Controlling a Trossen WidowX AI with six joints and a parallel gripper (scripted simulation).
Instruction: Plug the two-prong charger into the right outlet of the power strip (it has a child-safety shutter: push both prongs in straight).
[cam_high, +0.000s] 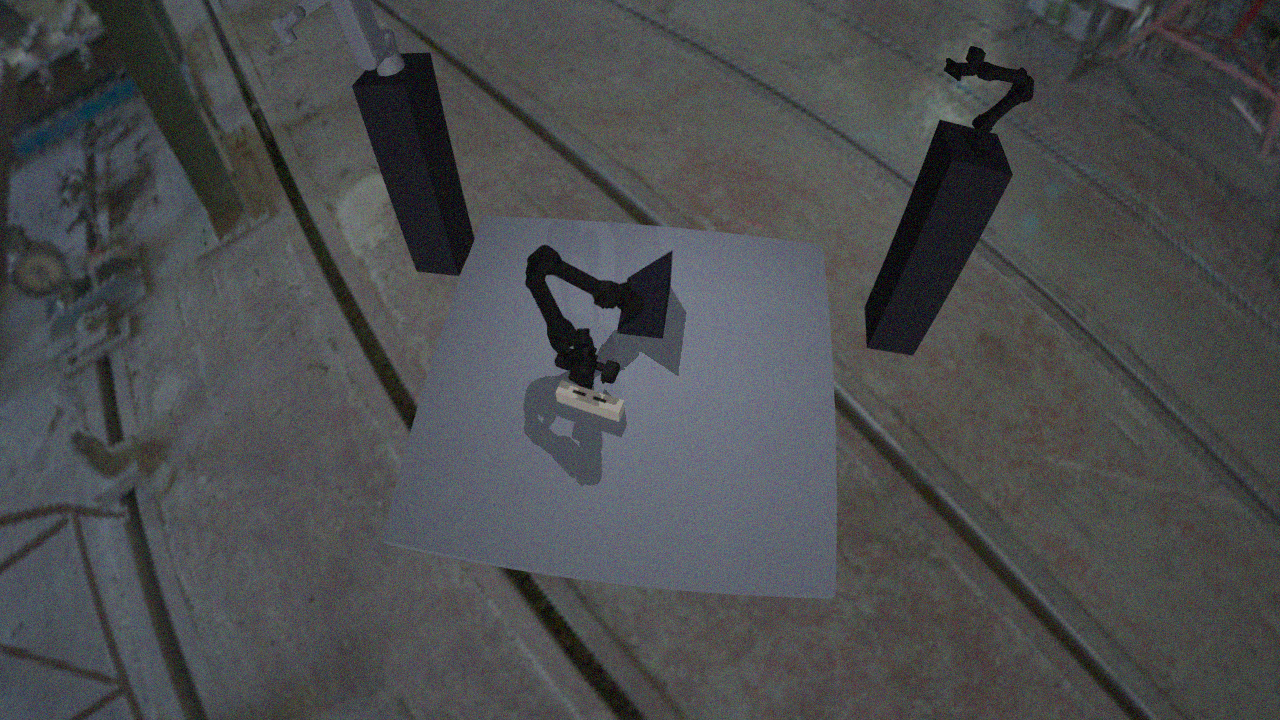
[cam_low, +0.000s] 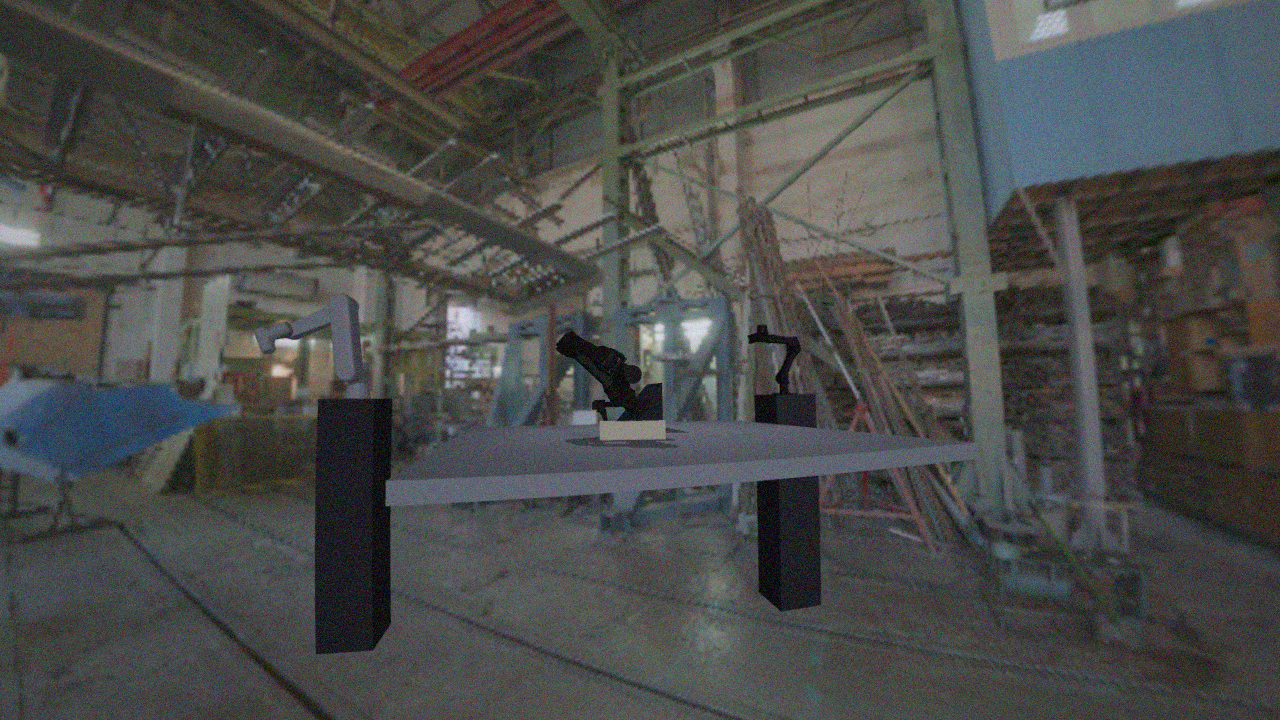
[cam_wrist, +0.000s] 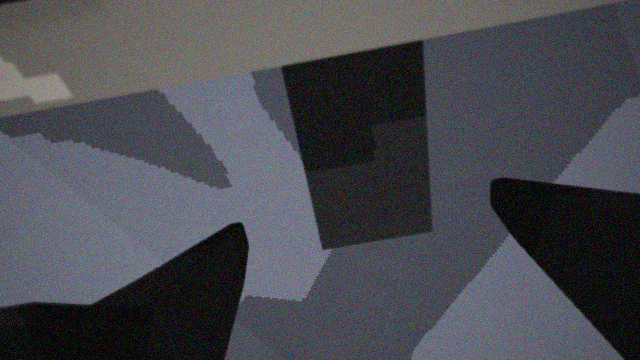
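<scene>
The cream power strip (cam_high: 590, 404) (cam_low: 631, 430) (cam_wrist: 200, 42) lies on the table. Two dark slots show on its top in the top view; in the wrist view it crosses the top edge. A dark rectangular block (cam_wrist: 367, 200), which looks like the charger, shows beside the strip's long edge in the wrist view, partly hidden by it. Its prongs cannot be seen. My gripper (cam_high: 583, 383) (cam_wrist: 365, 213) is open and empty, low beside the strip. In the wrist view one finger stands on each side of the block's near end, with a gap on both sides.
My arm's dark mount (cam_high: 648, 300) stands on the grey table (cam_high: 716, 501) (cam_low: 716, 470) behind the strip. Beyond the table, a pale arm stands on a dark pillar (cam_high: 416, 170) (cam_low: 351, 528) and a black arm on another pillar (cam_high: 939, 241) (cam_low: 787, 537).
</scene>
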